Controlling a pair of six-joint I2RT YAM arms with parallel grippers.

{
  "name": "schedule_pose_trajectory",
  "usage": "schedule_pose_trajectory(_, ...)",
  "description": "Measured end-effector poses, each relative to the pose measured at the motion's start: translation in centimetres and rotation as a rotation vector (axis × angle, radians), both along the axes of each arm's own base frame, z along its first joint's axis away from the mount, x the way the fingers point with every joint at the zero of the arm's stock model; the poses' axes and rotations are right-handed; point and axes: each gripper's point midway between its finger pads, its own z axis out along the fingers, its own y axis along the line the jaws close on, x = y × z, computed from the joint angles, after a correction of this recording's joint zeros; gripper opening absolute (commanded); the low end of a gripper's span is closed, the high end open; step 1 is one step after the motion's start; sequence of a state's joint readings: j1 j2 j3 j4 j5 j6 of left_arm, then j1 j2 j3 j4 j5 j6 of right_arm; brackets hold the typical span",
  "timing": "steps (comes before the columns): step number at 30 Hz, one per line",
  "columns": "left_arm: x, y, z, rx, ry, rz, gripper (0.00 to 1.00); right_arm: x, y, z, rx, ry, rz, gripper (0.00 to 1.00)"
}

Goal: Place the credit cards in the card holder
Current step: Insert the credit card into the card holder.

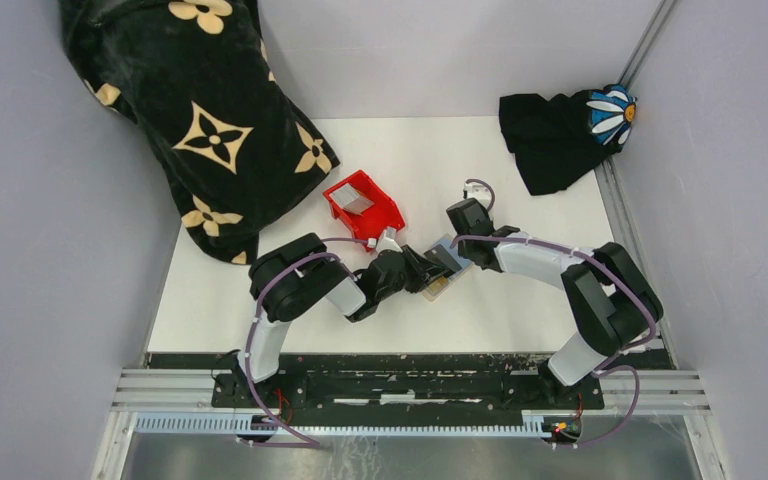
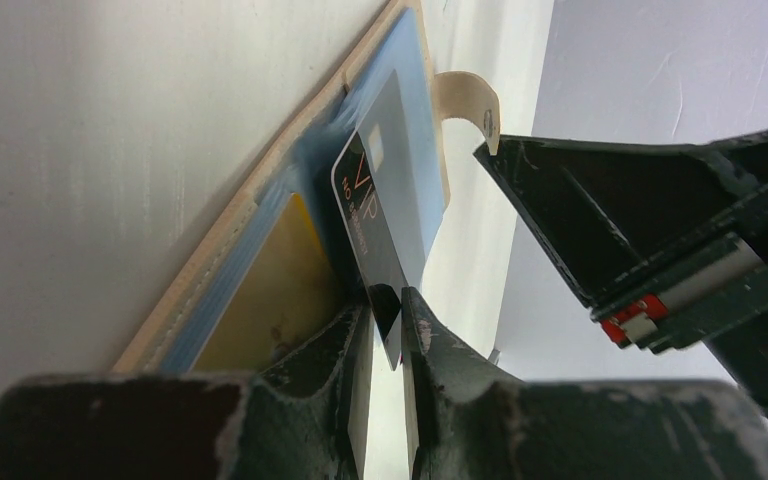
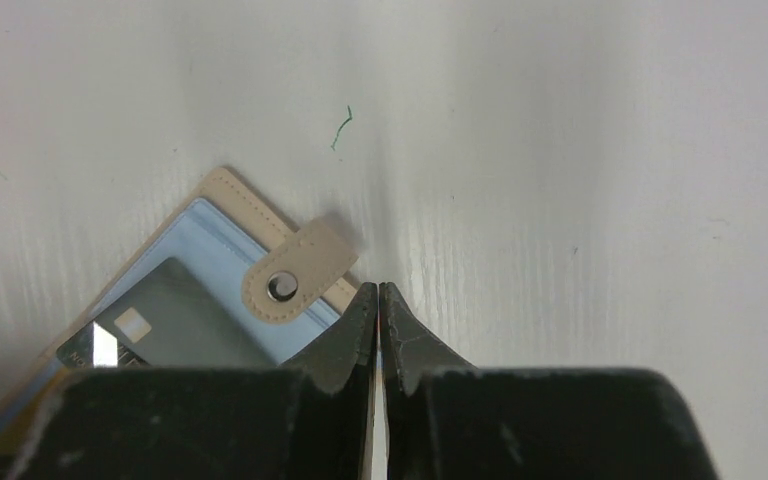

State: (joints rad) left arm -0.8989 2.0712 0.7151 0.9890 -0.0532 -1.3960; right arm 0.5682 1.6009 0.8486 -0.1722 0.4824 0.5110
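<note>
Left gripper (image 2: 392, 310) is clamping a dark credit card (image 2: 380, 220) by one end, tilting it against the open card holder (image 2: 415, 120) (pale blue inside) lying on the white table (image 3: 560, 150); right gripper (image 3: 378, 300), fingertips together, is sitting just beside its snap tab (image 3: 290, 280).

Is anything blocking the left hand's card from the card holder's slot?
Nothing visible. The dark card, pinched in the left hand, touches the blue pocket of the card holder; the right hand sits beside the snap tab.

Bright, even light; soft shadows; near wrist-view foregrounds blurred.
</note>
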Motion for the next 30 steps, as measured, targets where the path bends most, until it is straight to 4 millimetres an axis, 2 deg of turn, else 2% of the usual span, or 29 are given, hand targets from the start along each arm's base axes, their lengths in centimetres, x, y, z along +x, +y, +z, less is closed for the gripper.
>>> schedule_pose_trajectory(7, 0.0, 0.1, 0.1, 0.005, 0.002, 0.003, 0.29, 0.3, -0.4, -1.6, 0.012, 0.052, -0.008, 0.07)
schedule_pose_trajectory(12, 0.1, 0.0, 0.2, 0.012, 0.004, 0.008, 0.3, 0.0, 0.2, -2.1, 0.043, 0.076, 0.008, 0.07)
schedule_pose_trajectory(30, 0.9, -1.1, 0.4, 0.04, 0.019, 0.013, 0.35, 0.0, 0.9, -2.3, 0.114, 0.062, 0.012, 0.08)
